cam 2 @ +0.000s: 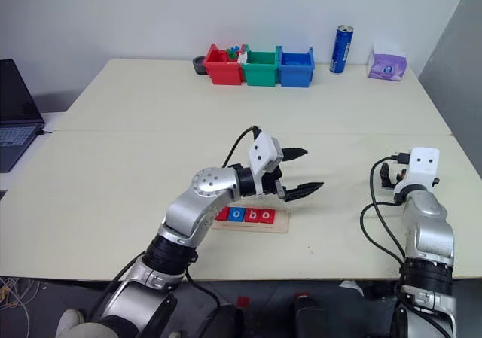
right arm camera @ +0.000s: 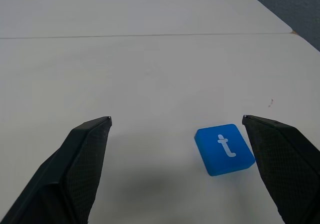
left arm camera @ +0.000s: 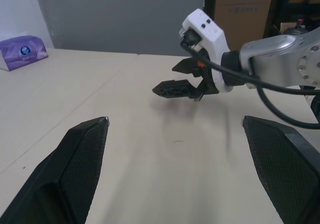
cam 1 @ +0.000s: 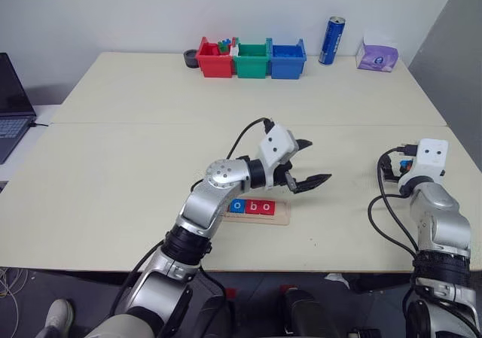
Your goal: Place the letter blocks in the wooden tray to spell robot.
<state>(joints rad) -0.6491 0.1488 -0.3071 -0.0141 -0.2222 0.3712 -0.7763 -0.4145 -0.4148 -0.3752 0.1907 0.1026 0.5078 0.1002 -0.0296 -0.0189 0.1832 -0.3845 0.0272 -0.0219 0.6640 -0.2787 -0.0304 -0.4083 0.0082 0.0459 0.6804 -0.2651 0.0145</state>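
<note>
A: On the pale table (cam 1: 151, 105), biggest thing first: the left arm reaches across to the right. Its left gripper (cam 1: 305, 165) hangs level, fingers spread wide, nothing between them.

B: Why parked there?

A: My guess: it sits just past the wooden tray (cam 1: 285, 216), beside the last open slot. The arm covers the tray's left end.

B: Tray contents?

A: Blue "o" (cam 1: 237, 206), red "b" (cam 1: 252, 206), red "o" (cam 1: 265, 206) readable in a row; a red block shows left of them in the right eye view, letter not legible. Right end of the groove bare.

B: And the right side?

A: Right gripper (right arm camera: 175, 149) low over the table, well apart from the tray, fingers released and wide.

B: Smallest item?

A: Blue "t" block (right arm camera: 224, 148), flat on the table between those open fingers, nearer one fingertip, ungripped. Likely lined up for pickup.
</note>
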